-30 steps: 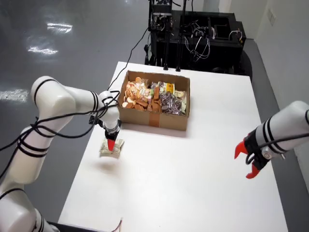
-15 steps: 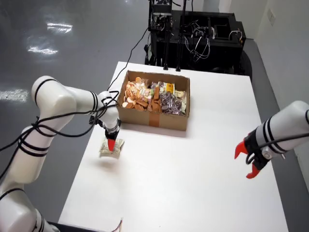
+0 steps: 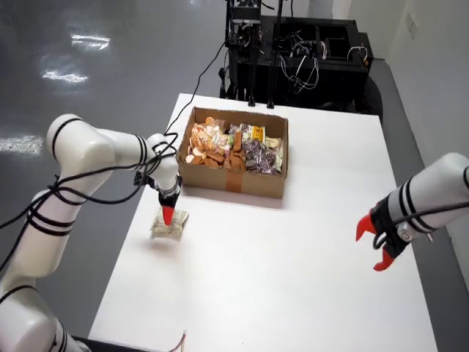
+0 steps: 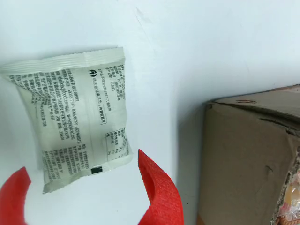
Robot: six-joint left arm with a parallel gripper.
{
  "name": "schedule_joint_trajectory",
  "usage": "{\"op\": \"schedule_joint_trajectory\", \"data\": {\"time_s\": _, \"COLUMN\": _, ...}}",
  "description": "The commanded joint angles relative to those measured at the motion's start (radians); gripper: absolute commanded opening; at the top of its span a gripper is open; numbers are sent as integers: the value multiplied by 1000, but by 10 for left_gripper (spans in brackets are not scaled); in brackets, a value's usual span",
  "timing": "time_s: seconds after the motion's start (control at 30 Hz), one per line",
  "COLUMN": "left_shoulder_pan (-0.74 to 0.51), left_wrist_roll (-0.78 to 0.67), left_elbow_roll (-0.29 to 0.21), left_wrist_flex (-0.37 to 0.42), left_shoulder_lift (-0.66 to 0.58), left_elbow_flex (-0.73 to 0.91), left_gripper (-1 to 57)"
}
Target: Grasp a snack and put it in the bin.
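A pale snack packet (image 3: 170,224) with printed text lies flat on the white table (image 3: 293,249), left of the cardboard box in the overhead view. The left arm's red-fingered gripper (image 3: 170,214) points down right over it. In the wrist view the packet (image 4: 75,117) fills the left half. The gripper (image 4: 84,197) is open, with one red finger (image 4: 159,192) on each side of the packet's near end. The fingers are close to the packet's edges but not clamped on it.
An open cardboard box (image 3: 231,180) with several snacks stands just behind and right of the packet; its wall (image 4: 248,159) shows in the wrist view. A second arm's red gripper (image 3: 377,246) hangs open at the table's right. Black equipment (image 3: 293,51) stands behind the table.
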Motion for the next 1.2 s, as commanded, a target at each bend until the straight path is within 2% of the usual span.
{"op": "schedule_joint_trajectory", "data": {"time_s": 0.03, "left_shoulder_pan": -8, "left_wrist_roll": -1, "left_elbow_roll": 2, "left_wrist_flex": 25, "left_shoulder_lift": 30, "left_elbow_flex": -45, "left_gripper": 472}}
{"op": "schedule_joint_trajectory", "data": {"time_s": 0.27, "left_shoulder_pan": -21, "left_wrist_roll": -3, "left_elbow_roll": 4, "left_wrist_flex": 69, "left_shoulder_lift": 105, "left_elbow_flex": -118, "left_gripper": 493}}
{"op": "schedule_joint_trajectory", "data": {"time_s": 0.53, "left_shoulder_pan": -8, "left_wrist_roll": -10, "left_elbow_roll": 7, "left_wrist_flex": 89, "left_shoulder_lift": 130, "left_elbow_flex": -139, "left_gripper": 508}}
{"op": "schedule_joint_trajectory", "data": {"time_s": 1.2, "left_shoulder_pan": 27, "left_wrist_roll": -32, "left_elbow_roll": 8, "left_wrist_flex": 80, "left_shoulder_lift": 185, "left_elbow_flex": -148, "left_gripper": 506}}
